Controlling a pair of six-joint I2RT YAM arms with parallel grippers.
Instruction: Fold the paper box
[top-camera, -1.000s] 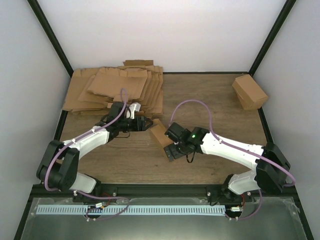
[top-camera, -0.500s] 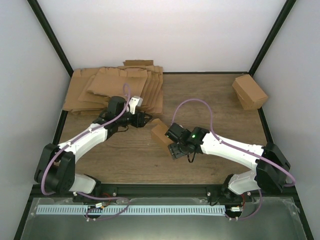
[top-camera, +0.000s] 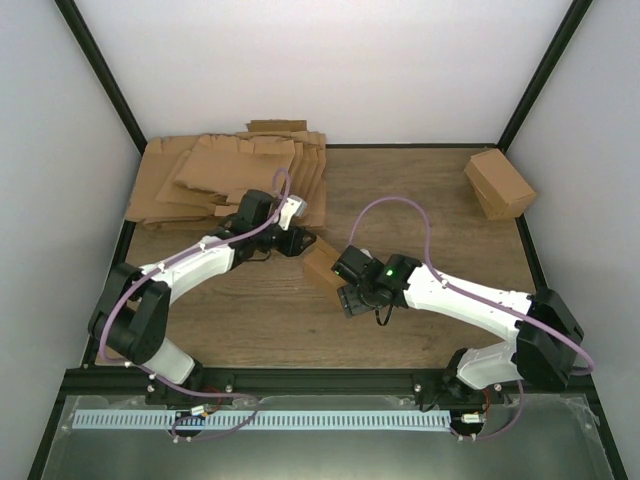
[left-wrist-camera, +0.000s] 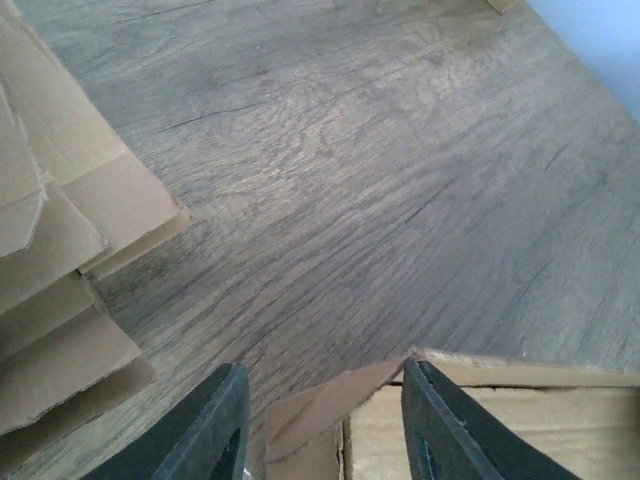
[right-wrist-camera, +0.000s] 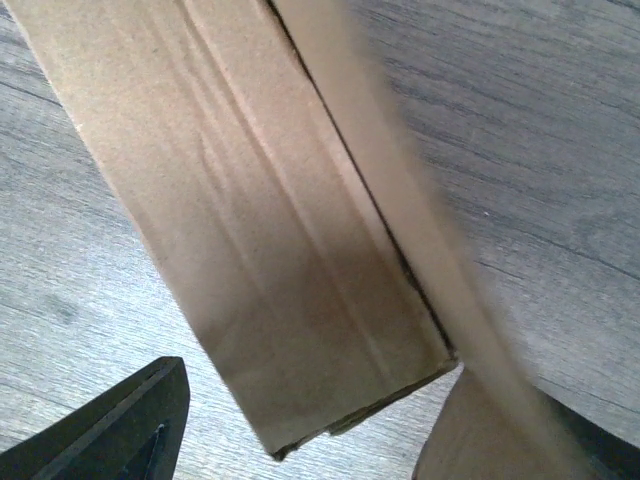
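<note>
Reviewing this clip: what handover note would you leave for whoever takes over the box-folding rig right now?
Left gripper: open, with a loose end flap of the paper box between its fingers, not pinched.
Right gripper: open, astride the box body, one finger visibly clear of it.
Box: mid-table between the grippers, apart from the pile of flat sheets at far left and the other brown cuboid at far right.
Done: body already shaped into a carton.
Left: the end flap sticks out and probably needs tucking in. The other end shows between the right gripper's fingers.
</note>
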